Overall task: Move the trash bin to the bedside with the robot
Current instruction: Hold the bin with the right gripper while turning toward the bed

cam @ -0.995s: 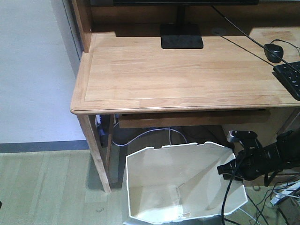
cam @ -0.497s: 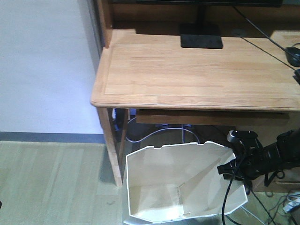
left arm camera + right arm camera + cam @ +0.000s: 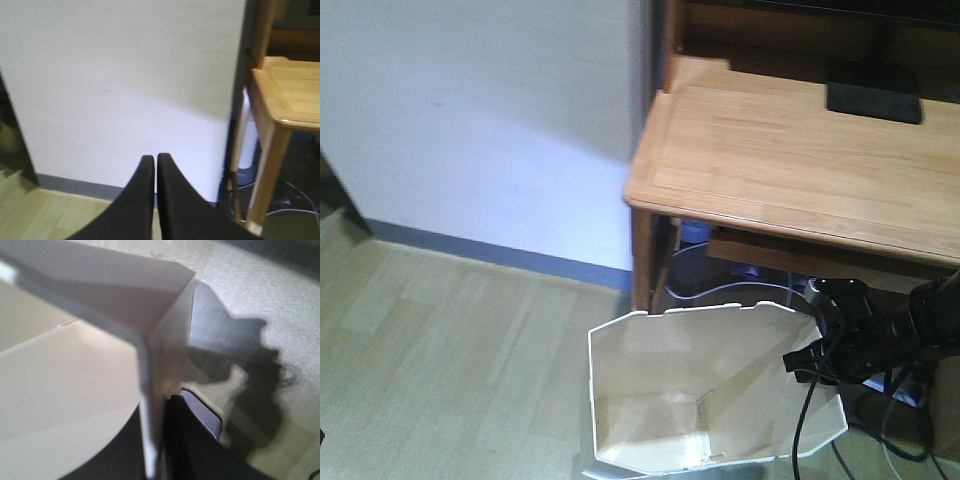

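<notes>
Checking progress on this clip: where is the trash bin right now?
In the front view, the trash bin is bottom centre, just in front of the corner leg of the desk, with the right claw pinching its right rim.

A light wooden table [image 3: 790,150] is sitting at the upper right, its rounded corner jutting out beside the white wall [image 3: 470,120]. A flat black stand [image 3: 873,101] is resting on the tabletop near the back. Under the top, a shallow wooden tray [image 3: 770,255] is hanging just below the front edge, and pale cables [image 3: 720,292] are looping down beside the leg [image 3: 642,260]. A grey baseboard [image 3: 490,253] is running along the foot of the wall, meeting the pale plank floor [image 3: 450,370].
</notes>
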`<state>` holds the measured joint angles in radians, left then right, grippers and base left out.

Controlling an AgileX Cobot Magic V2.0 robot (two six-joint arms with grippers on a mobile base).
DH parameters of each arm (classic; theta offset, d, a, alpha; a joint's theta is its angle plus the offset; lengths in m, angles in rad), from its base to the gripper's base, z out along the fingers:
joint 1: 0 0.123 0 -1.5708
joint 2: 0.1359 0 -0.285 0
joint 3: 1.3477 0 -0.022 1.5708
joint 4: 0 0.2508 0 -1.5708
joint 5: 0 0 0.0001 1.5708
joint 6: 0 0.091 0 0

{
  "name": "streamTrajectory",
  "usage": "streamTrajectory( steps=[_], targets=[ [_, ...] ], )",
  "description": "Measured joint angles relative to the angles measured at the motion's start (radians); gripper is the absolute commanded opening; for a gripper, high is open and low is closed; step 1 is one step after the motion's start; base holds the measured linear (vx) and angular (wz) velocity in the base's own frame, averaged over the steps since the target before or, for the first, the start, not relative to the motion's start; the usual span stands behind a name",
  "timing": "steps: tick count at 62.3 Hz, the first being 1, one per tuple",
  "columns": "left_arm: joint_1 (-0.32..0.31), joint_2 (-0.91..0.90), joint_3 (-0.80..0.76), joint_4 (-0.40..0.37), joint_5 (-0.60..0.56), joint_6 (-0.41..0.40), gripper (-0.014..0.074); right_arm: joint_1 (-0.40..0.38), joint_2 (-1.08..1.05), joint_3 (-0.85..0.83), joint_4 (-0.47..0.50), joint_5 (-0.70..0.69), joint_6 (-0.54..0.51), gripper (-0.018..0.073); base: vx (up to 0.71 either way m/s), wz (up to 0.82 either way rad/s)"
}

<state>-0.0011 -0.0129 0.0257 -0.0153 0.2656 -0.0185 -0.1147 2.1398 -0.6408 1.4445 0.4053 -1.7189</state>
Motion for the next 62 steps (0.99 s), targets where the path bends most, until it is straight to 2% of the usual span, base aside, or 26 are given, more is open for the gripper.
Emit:
streamTrajectory(
  steps=[62],
  targets=[
    [0.000,0.000,0.000,0.000,0.000,0.000,-0.0006,0.001,0.000,0.000,0.000,0.006,0.000,-0.0005,-0.01,0.39]
  ],
)
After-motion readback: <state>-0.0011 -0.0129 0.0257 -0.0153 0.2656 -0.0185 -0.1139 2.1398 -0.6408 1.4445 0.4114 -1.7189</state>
